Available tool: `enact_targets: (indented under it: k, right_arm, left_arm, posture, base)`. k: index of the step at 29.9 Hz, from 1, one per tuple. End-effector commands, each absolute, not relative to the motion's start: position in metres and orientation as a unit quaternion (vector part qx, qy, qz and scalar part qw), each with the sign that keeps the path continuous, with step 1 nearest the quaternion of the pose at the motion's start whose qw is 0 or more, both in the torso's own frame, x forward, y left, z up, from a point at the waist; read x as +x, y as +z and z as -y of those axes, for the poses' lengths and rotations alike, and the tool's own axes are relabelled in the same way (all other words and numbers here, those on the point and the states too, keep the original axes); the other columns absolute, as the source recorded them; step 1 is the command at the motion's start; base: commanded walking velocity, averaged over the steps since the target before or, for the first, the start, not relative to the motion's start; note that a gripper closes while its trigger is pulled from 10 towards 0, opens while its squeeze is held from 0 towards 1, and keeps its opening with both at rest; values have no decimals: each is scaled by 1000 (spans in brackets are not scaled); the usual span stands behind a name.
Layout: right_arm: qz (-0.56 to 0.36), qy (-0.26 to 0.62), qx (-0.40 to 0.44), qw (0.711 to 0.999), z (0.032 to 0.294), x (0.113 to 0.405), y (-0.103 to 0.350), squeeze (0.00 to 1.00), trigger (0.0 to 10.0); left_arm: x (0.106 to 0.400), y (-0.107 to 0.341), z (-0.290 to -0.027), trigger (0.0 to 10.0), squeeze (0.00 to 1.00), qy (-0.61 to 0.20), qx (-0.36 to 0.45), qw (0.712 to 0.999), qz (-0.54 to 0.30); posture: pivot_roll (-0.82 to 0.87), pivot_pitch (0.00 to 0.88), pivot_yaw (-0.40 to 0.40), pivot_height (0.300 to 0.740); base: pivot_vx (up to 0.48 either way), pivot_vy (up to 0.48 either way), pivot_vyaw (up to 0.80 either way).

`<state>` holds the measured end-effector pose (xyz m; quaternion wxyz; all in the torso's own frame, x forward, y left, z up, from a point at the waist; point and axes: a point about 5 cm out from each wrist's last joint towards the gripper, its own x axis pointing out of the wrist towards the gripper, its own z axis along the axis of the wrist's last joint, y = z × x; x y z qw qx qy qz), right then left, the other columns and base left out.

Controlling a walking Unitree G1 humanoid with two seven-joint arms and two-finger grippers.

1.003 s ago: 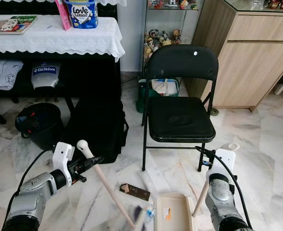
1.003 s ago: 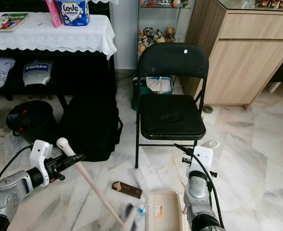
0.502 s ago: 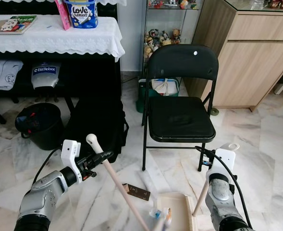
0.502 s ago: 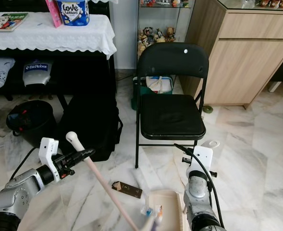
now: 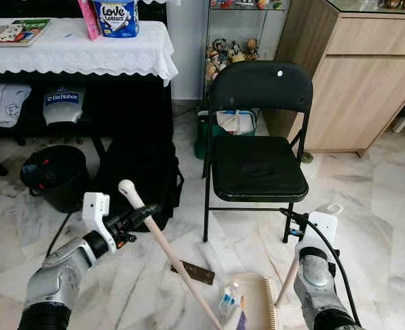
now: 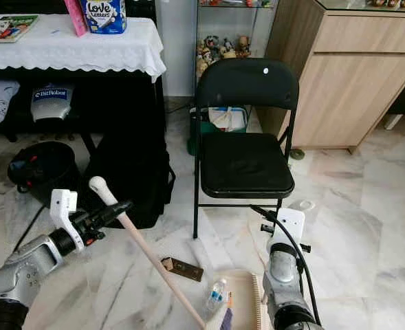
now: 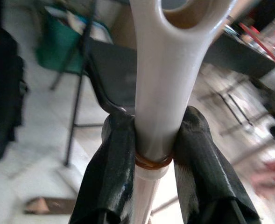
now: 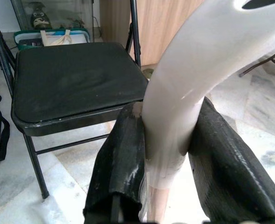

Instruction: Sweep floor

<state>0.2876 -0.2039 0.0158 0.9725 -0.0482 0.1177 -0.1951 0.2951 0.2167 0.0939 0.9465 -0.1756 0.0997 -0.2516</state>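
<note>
You see a black folding chair (image 5: pixel 258 148) on marble; beside it a black backpack (image 5: pixel 139 180), a black bin (image 5: pixel 56 177) beyond that, and a wooden cabinet (image 5: pixel 357 82) on the chair's other side.

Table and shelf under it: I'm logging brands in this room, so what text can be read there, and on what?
"Love Letters": blue-and-white tin on the table.
"BitRobot": grey cap under the table.
Book cover and pink box: print too small to read.
</note>
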Motion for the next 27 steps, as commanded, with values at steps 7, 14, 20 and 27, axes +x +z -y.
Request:
enact_targets:
  k: [7, 14, 20, 27]
  right_arm:
    - [-165, -189, -52, 967, 202, 275, -1, 0, 10000]
    - [-165, -188, -51, 967, 201, 275, -1, 0, 10000]
    - [-165, -188, -51, 967, 201, 275, -2, 0, 10000]
    - [-151, -184, -41, 970, 199, 276, 1, 0, 10000]
  left_arm:
    - [314, 140, -254, 10000, 0, -153, -150, 977, 12]
    - [313, 130, -243, 10000, 0, -171, -82, 982, -19]
    - [316, 123, -249, 10000, 0, -109, -24, 994, -12]
    - [316, 126, -271, 10000, 0, 27, 8, 999, 33]
  posture:
    - [-52, 88, -38, 740]
    - [-54, 90, -37, 740]
    - [-56, 92, -35, 740]
    - [-56, 91, -34, 740]
  base:
    - [0, 0, 0]
    - [0, 0, 0]
    - [0, 0, 0]
    - [0, 0, 0]
